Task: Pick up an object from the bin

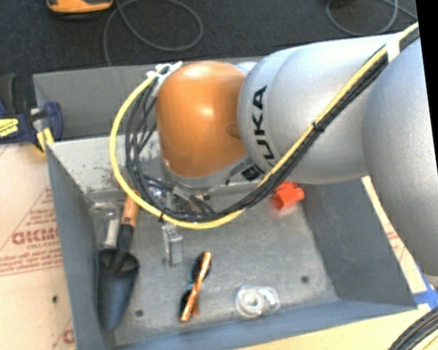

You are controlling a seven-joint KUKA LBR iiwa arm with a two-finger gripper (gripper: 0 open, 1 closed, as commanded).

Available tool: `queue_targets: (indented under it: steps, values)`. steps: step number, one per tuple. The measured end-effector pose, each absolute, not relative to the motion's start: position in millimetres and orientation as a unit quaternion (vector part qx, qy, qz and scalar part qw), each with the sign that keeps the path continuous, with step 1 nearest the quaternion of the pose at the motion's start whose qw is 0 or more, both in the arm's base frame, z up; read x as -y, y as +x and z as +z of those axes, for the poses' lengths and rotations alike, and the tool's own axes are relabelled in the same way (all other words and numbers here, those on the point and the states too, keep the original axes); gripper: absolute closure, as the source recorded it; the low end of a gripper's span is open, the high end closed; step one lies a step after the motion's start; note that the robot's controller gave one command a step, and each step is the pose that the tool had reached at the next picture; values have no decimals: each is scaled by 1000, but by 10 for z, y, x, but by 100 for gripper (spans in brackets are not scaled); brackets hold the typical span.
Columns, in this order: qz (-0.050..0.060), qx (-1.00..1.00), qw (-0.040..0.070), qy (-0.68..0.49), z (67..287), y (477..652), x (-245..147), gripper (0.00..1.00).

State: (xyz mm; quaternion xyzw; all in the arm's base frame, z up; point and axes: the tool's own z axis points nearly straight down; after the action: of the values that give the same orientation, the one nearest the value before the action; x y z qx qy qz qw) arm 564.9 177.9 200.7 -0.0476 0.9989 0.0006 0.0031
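In the grey bin [81,252], under the orange wrist cover [196,121], what seems to be the gripper [170,244] hangs near the middle; whether it is wide or narrow I cannot tell. A thin orange-and-black stick [195,286] lies near it at 6 o'clock. A dark scoop [114,288] lies at 8 o'clock, a clear ring [255,300] at 5 o'clock and an orange block [289,194] at 3 o'clock. The bin stands on a light board.

Scoop [115,288]: dark, pointed, orange on its handle; lies flat along the left wall of the bin [294,256].
Stick [195,287]: thin, orange and black, slanted, near the front.
Clear piece [256,301]: small, see-through, by the front wall.
Block [288,195]: orange-red, right of centre.
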Motion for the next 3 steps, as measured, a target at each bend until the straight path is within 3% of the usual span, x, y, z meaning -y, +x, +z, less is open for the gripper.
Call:
queue_targets:
  steps: [1,2,3]
  values:
    - [0,-984,3,-179,1712,5907,-2172,0]
    - [0,-963,7,-271,1412,6304,-2285,0]
    - [-1,-941,9,-337,826,6534,-1928,0]
